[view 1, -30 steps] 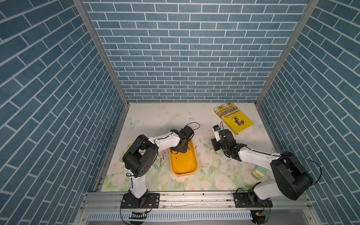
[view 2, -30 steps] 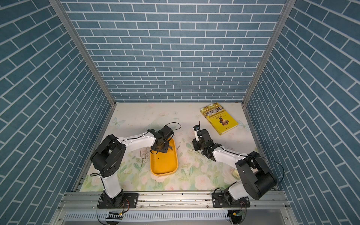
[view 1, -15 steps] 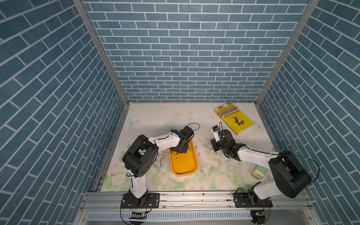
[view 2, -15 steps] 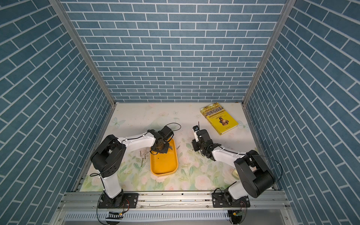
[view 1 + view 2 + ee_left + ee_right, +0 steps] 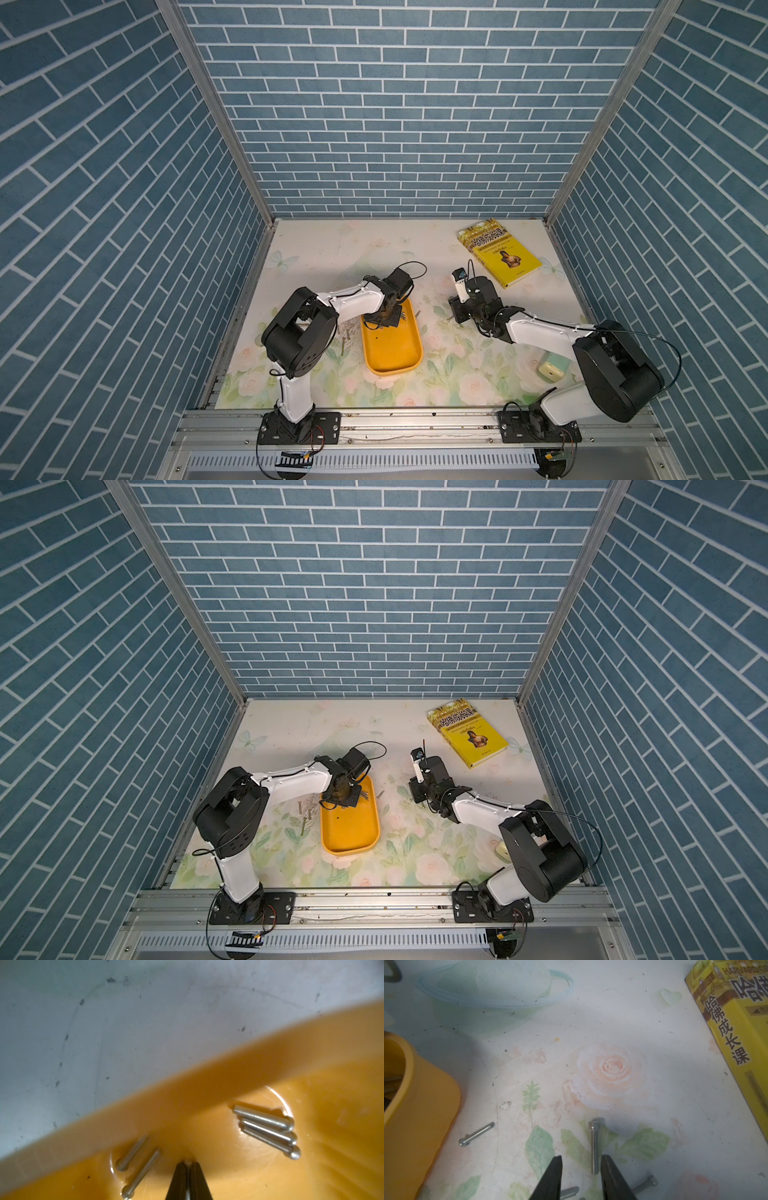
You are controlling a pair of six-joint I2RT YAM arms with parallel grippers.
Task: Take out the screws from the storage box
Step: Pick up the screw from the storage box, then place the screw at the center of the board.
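Note:
The storage box (image 5: 392,353) is an orange-yellow tray lying on the flowered table in both top views. My left gripper (image 5: 188,1164) reaches down into its far end, shut on a screw whose small pale end shows between the fingertips. Beside it on the tray floor (image 5: 342,1126) lie three screws together (image 5: 268,1128) and two more (image 5: 143,1169). My right gripper (image 5: 581,1157) hangs open low over the table to the right of the box. One screw (image 5: 594,1147) lies on the table, its tip between those fingers.
More screws lie on the table: beside the box's right wall (image 5: 476,1134), by the right gripper (image 5: 644,1185), and several left of the box (image 5: 345,345). A yellow book (image 5: 498,257) lies at the back right. A pale green block (image 5: 550,371) sits by the right arm's base.
The left gripper's jaws have closed inside the far end of the box. The right arm has shifted only slightly and its jaws stand as before.

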